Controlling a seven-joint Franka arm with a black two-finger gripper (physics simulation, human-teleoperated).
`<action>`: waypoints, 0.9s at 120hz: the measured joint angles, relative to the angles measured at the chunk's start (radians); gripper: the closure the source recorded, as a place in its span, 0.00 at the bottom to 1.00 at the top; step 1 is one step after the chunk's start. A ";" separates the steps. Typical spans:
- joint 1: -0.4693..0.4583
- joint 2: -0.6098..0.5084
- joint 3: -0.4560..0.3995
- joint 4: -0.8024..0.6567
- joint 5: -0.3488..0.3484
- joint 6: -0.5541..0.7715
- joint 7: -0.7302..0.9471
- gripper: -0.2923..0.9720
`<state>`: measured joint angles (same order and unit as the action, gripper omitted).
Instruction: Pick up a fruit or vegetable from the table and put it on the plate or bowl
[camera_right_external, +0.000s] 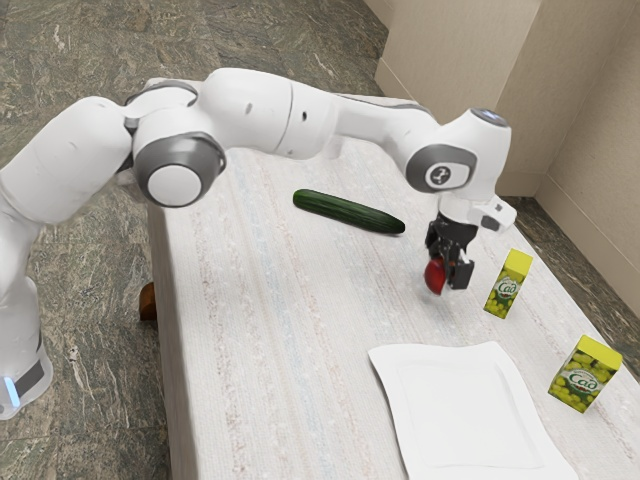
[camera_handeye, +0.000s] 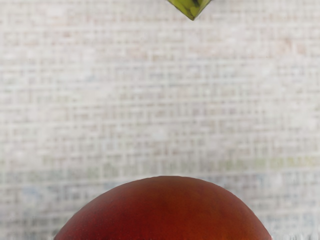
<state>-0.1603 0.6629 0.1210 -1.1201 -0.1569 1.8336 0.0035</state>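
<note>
Smooth-skinned red fruit (camera_handeye: 162, 212), coarse woven tablecloth (camera_handeye: 150, 100)

The round red fruit (camera_right_external: 434, 276) is partly hidden behind the black gripper (camera_right_external: 447, 279), the wrist view's edge cuts off all but a corner of a yellow-green carton (camera_handeye: 190, 7), and the white square plate (camera_right_external: 460, 405) runs off the exterior view's lower edge.

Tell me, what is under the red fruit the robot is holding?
Pale woven tablecloth lies under the red fruit, held up by the gripper. The white plate is off to one side, not beneath. The fruit itself hides the patch straight below.
</note>
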 joint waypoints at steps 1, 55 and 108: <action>-0.001 -0.003 -0.001 0.000 0.000 0.000 0.000 0.47; -0.227 -0.174 -0.005 -0.004 0.017 -0.070 -0.003 0.48; -0.304 -0.174 -0.003 -0.003 0.018 -0.078 -0.003 0.39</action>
<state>-0.4640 0.4894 0.1184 -1.1233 -0.1390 1.7560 0.0008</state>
